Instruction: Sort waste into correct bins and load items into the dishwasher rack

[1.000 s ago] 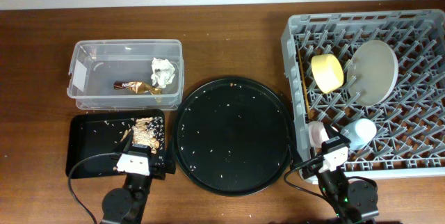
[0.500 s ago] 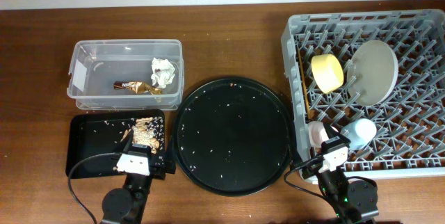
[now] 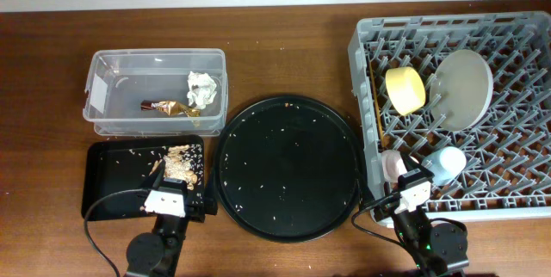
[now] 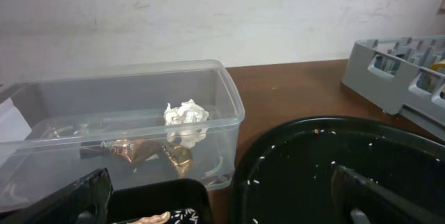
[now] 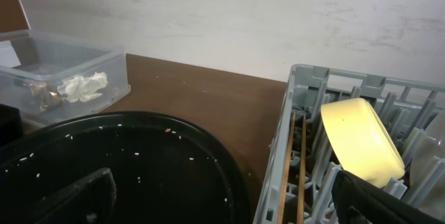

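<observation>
Both pincers gape empty at the surface's [image 3: 284, 45] near edge. Tissue [image 3: 202, 89] and wrapper [image 3: 170, 107] lie in the clear tub [image 3: 155, 56], scraps [image 3: 178, 164] in the black tray [image 3: 108, 187]: all ahead of my left pincer [image 4: 222, 179]. Plate [image 3: 463, 88], bowl [image 3: 405, 89], cups [image 3: 443, 163] and chopsticks [image 3: 376, 105] are in the rack [image 3: 366, 45], ahead-right of my right pincer [image 5: 224, 179]. Looks done; only flecks on the round tray [image 3: 288, 225] between them.

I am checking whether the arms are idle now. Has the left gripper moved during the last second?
No. The left gripper stays over the near right part of the shallow black tray, exactly as before.
</observation>
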